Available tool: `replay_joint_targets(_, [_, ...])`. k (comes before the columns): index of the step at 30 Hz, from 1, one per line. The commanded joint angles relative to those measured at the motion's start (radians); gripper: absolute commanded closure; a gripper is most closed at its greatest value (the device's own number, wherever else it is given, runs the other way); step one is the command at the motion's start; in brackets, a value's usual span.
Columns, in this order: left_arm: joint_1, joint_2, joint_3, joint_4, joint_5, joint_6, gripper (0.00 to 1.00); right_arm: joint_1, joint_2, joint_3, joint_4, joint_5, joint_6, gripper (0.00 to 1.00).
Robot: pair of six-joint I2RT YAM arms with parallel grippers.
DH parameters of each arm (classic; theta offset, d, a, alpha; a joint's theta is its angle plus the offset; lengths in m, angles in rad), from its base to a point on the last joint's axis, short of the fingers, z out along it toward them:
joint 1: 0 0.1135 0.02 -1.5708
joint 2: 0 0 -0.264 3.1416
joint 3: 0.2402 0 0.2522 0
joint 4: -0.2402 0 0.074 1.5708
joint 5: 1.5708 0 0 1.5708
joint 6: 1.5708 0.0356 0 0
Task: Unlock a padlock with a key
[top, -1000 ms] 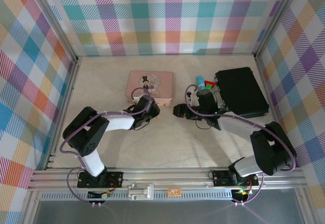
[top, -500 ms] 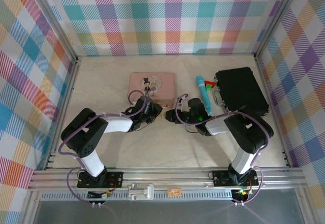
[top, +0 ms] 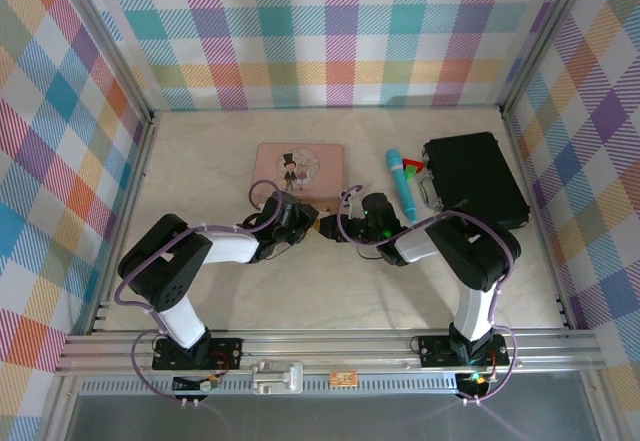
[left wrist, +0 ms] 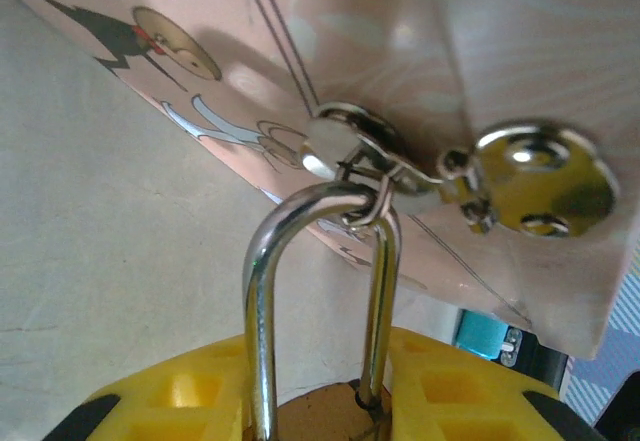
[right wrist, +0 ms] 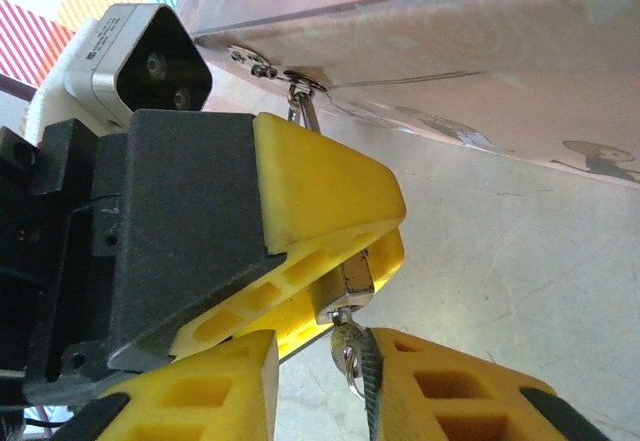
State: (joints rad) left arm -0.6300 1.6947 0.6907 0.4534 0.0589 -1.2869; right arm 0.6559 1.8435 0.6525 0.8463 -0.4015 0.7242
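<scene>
**Left wrist view.** The left gripper (left wrist: 320, 406) has its jaws pinching the brass body of the padlock (left wrist: 258, 311) between the yellow fingers (left wrist: 170, 396). Straight out from the jaws the silver shackle rises closed. Its bend passes through a small ring on the clasp (left wrist: 350, 146). The clasp is fixed to the edge of the pink tin (left wrist: 330, 21), just beyond the fingertips. Beside the clasp sits a round riveted plate (left wrist: 540, 176).

**Right wrist view.** The right gripper (right wrist: 320, 381) has its jaws drawn in about the key (right wrist: 352, 356). The key touches one finger (right wrist: 440, 381), and a sliver of table shows between it and the other. Whether both pads bear on it cannot be told. Ahead of these jaws the key's far end meets the underside of the padlock. Whether it sits in the keyway cannot be told. The left gripper's fingers close on the padlock from above and below. Beyond them the shackle reaches the tin's clasp.

**Top view.** The two grippers meet tip to tip, left (top: 308, 223) and right (top: 338, 227), with the padlock between them at the tin's (top: 298, 169) near corner. Behind the right gripper lies a teal tube (top: 400, 183). Farther out on that side is a black case (top: 478, 181). All rest on the pale table (top: 330, 291).
</scene>
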Motion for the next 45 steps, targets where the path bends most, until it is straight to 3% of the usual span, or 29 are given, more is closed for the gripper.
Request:
replay_joint_targets(1, [0.004,-0.02,-0.007,0.091,0.037,-0.034,1.0,0.008,0.036,0.032,0.032,0.003,0.007,0.71])
replay_joint_targets(9, [0.004,-0.025,-0.024,0.135,0.033,-0.06,1.0,0.016,0.055,0.033,0.048,0.01,0.019,0.79])
replay_joint_targets(15, [0.004,-0.019,-0.037,0.156,0.043,-0.071,1.0,0.015,0.048,0.028,0.089,0.03,0.063,1.0])
replay_joint_targets(19, [0.004,-0.001,-0.066,0.228,0.046,-0.058,1.0,-0.001,0.024,0.042,0.06,0.003,0.188,1.0])
replay_joint_targets(22, [0.004,0.049,-0.126,0.426,0.048,-0.02,1.0,-0.04,0.033,0.045,0.142,-0.135,0.517,1.0])
replay_joint_targets(26, [-0.006,0.208,-0.212,0.867,0.033,-0.003,1.0,-0.042,0.176,0.072,0.563,-0.269,1.201,1.0])
replay_joint_targets(27, [-0.014,0.254,-0.218,0.922,0.034,-0.027,1.0,-0.034,0.171,0.076,0.564,-0.267,1.275,1.0])
replay_joint_targets(30, [-0.04,0.29,-0.186,0.914,0.025,-0.012,1.0,-0.031,0.094,0.089,0.562,-0.234,1.331,1.0])
replay_joint_targets(35, [-0.044,0.284,-0.169,0.911,0.016,-0.002,1.0,-0.043,0.104,0.089,0.562,-0.225,1.355,1.0])
replay_joint_targets(40, [-0.039,0.278,-0.195,0.897,-0.017,-0.002,1.0,-0.072,0.172,0.057,0.526,-0.218,1.141,1.0])
replay_joint_targets(45, [-0.038,0.291,-0.232,0.886,-0.065,-0.035,1.0,-0.087,0.152,0.009,0.371,-0.149,0.866,0.75])
